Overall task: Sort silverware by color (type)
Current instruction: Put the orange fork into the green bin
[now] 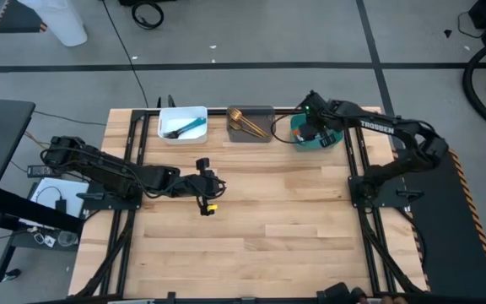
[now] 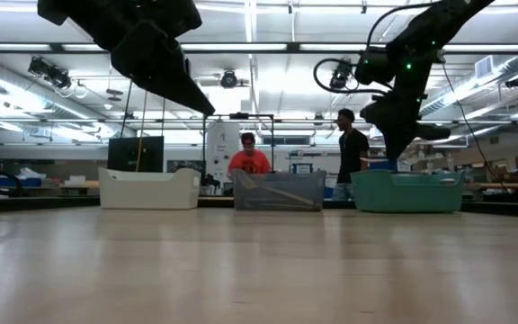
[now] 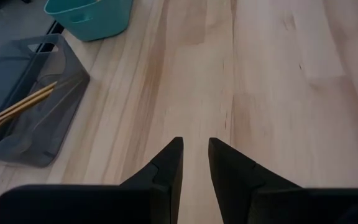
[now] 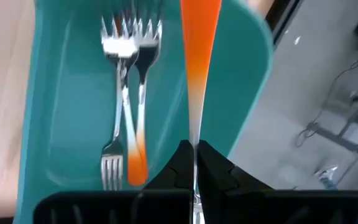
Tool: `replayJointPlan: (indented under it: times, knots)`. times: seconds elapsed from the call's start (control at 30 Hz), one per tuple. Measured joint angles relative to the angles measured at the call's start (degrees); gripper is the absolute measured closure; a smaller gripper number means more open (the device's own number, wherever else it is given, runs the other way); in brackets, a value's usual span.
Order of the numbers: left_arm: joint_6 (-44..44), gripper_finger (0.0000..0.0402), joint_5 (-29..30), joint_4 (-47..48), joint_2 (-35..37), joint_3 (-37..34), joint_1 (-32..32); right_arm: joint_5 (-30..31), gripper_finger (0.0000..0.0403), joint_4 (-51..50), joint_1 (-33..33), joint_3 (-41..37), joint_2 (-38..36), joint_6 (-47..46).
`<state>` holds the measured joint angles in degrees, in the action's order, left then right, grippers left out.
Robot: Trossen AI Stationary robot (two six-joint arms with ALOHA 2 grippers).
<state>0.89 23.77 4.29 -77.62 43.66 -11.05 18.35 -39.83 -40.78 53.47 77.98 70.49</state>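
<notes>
Hovering over the teal bin (image 1: 337, 142) at the table's far right, the right gripper (image 4: 194, 163) is clamped tight on an orange-handled utensil (image 4: 199, 37). Key relation: utensil's long axis runs straight out fwd from the jaws, handle end leading, lying along the bin's length, w/ the bin interior directly beneath. Judgement: drop needs only a release; little re-aim needed. Already in that bin: other orange-handled forks (image 4: 129, 106), crossed near mid-shaft.

Left gripper (image 3: 194, 163) hangs above bare wood at table centre-left, fingers part-way apart, nothing between them. No loose silverware seen on the tabletop near it.

Other bins, far edge: white bin (image 1: 165, 116) holds blue-handled pieces (image 1: 189, 128); grey bin (image 1: 263, 133) holds gold pieces (image 1: 246, 123). Sort appears nearly done.

Risk: handle could catch the bin's far wall on release.
</notes>
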Motion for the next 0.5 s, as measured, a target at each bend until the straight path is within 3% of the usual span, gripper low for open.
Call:
replayJointPlan:
  times: [0.5]
  knots:
    - [0.0, 0.0317, 0.0, 1.7, 0.0, 0.0, 0.0, 0.4, 0.0394, -2.9, -2.6, 0.0, 3.7, 6.2]
